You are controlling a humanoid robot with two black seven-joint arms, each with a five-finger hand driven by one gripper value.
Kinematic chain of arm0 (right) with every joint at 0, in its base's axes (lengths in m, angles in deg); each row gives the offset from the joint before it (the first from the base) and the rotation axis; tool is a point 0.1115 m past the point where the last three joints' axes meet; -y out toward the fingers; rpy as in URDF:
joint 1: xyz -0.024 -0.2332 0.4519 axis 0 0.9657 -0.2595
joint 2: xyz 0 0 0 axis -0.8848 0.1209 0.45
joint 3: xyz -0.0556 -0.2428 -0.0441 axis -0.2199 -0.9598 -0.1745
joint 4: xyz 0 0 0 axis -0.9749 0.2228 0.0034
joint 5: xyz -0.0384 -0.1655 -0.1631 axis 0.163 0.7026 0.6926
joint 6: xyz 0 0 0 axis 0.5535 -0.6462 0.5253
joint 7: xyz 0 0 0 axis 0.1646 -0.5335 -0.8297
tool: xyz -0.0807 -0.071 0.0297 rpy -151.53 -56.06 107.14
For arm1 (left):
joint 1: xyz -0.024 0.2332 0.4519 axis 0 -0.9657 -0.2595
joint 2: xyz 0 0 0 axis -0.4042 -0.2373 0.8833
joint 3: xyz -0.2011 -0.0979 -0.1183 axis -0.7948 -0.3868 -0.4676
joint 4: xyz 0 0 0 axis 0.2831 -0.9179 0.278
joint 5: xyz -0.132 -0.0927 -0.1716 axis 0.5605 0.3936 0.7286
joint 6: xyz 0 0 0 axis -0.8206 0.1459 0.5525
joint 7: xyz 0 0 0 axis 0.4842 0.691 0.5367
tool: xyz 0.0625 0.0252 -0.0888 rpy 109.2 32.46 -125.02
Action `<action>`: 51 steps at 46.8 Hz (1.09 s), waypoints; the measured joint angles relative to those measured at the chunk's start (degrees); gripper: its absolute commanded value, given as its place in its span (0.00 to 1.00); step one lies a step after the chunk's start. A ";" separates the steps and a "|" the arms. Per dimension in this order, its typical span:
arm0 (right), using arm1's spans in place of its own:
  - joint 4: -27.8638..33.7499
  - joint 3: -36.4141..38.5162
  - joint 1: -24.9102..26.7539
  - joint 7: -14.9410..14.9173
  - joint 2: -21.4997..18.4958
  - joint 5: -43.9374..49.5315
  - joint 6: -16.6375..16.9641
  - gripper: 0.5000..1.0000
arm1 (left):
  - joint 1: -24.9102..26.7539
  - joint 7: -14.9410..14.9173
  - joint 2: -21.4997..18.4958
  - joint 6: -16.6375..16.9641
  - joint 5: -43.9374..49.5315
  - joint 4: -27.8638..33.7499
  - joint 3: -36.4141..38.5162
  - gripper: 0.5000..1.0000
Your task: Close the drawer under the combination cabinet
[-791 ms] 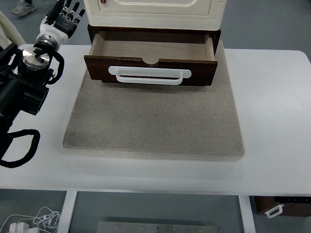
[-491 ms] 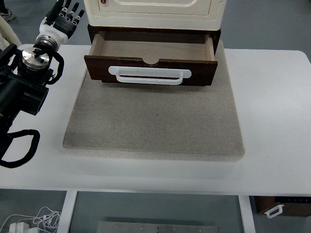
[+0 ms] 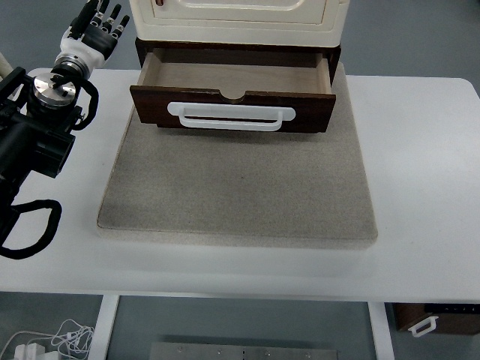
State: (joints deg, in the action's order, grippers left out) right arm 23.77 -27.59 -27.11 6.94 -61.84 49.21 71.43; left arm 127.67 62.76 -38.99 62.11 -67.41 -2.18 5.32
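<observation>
Drawer (image 3: 233, 109): dark wood box, open, with white loop handle (image 3: 231, 116).

Grey mat (image 3: 240, 187) on white table (image 3: 420, 187) (cables (image 3: 52, 341) on floor).

The top of the cabinet (image 3: 238, 21) is cut off at the frame's top edge. The left arm (image 3: 30, 142) runs off the left edge.

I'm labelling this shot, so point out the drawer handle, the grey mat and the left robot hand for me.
drawer handle (image 3: 231, 116): head view, on the middle of the white bar.
grey mat (image 3: 240, 191): head view, on its bare centre.
left robot hand (image 3: 100, 28): head view, on the palm, fingers spread, holding nothing.
</observation>
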 measured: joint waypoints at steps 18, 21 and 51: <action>0.00 -0.01 0.03 0.00 0.00 0.00 0.01 0.90 | 1.17 1.64 -2.65 -0.98 -0.74 0.16 0.44 1.00; 0.00 -0.01 0.00 0.00 0.00 0.00 0.01 0.90 | 1.94 1.66 -3.03 -0.98 -0.85 0.22 1.26 0.99; 0.00 -0.01 -0.01 -0.01 0.00 0.00 0.00 0.90 | 12.11 3.60 -10.32 -0.26 -7.22 5.33 2.98 0.99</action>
State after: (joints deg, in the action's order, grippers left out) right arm 23.77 -27.60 -27.12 6.93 -61.84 49.21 71.43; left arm 139.77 66.35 -49.31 61.85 -74.63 3.15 8.30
